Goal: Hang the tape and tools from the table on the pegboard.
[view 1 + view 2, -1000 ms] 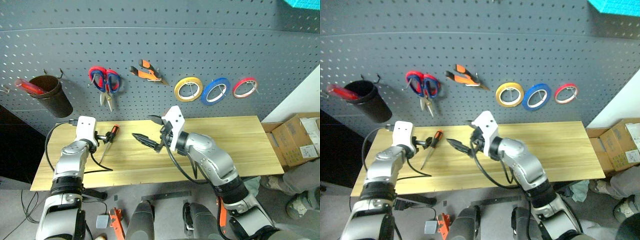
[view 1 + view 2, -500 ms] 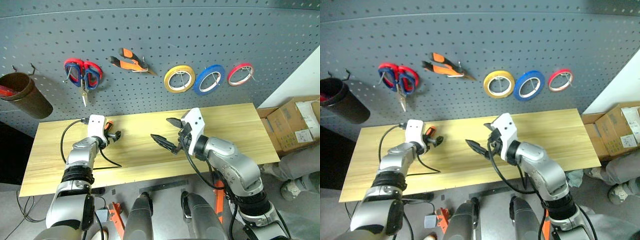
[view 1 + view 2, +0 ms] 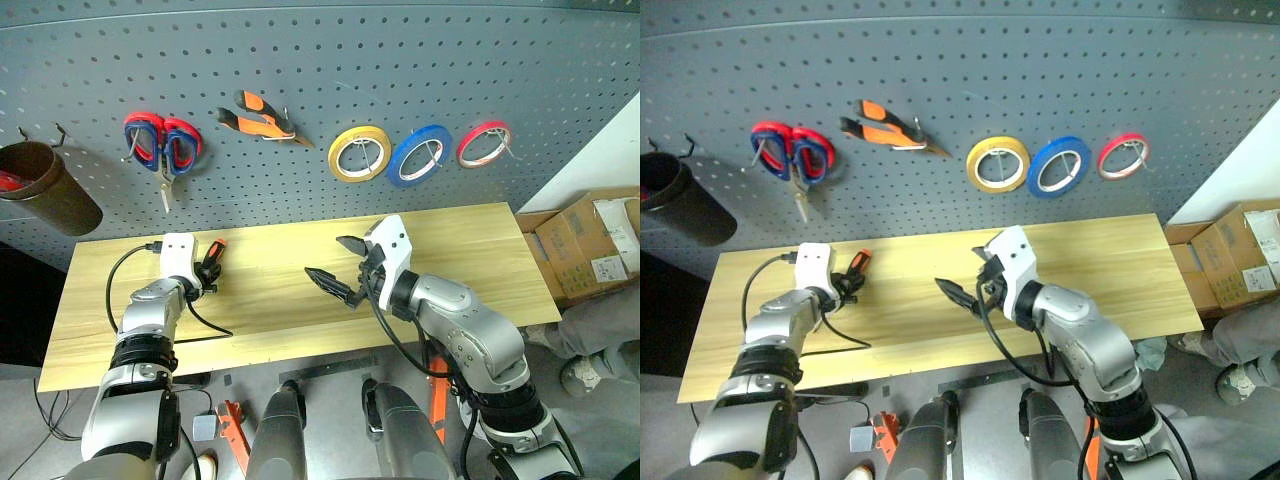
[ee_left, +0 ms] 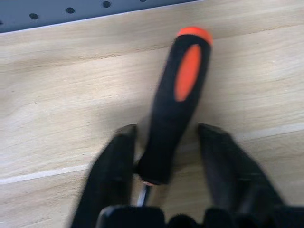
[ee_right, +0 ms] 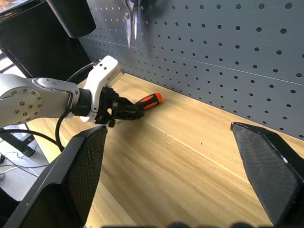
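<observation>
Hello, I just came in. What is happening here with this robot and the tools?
The robot is hanging tools on the pegboard. Its left gripper straddles the handle of a screwdriver that lies on the wooden table; one finger touches it, the other is apart. The right gripper hangs open over the table, holding nothing. Scissors, pliers and the yellow, blue and red tape rolls already hang.

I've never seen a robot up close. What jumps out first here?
The three bright tape rolls, yellow, blue and red, hanging in a row on the grey pegboard. On the wooden table below, the left gripper straddles an orange-and-black screwdriver.
</observation>
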